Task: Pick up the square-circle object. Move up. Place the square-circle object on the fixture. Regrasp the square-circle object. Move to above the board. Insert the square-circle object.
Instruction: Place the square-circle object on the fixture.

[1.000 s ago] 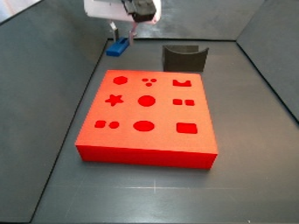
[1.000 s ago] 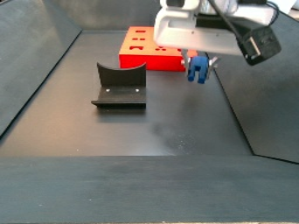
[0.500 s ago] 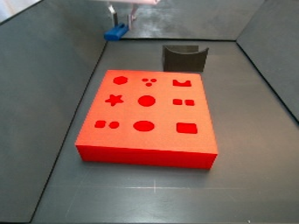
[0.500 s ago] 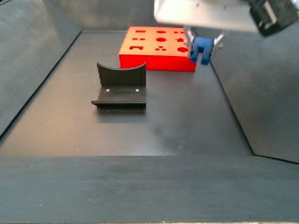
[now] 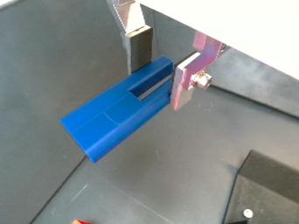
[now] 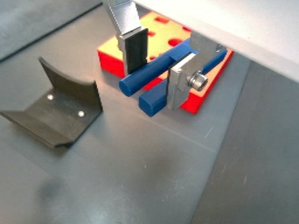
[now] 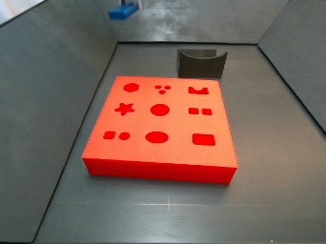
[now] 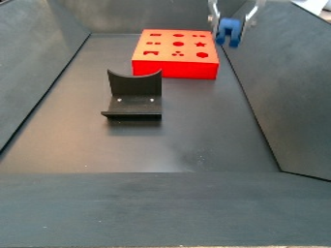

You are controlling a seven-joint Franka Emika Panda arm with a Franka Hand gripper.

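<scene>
Dark grey floor and sloping grey walls enclose the workspace in both side views. Between the flat silver fingers with their dark pads sits the small blue plastic square-circle object, pinched at its upper end, its long body angling away from the gripper; in a wrist view the same piece shows two parallel prongs. In both side views the gripper is almost out of frame at the top edge, and only the blue piece and a little of the finger plates show, high above the floor. Below lies the large flat bright red board with shaped holes in its top. Well apart from the held piece stands the nearly black fixture with its U-shaped notch, empty
</scene>
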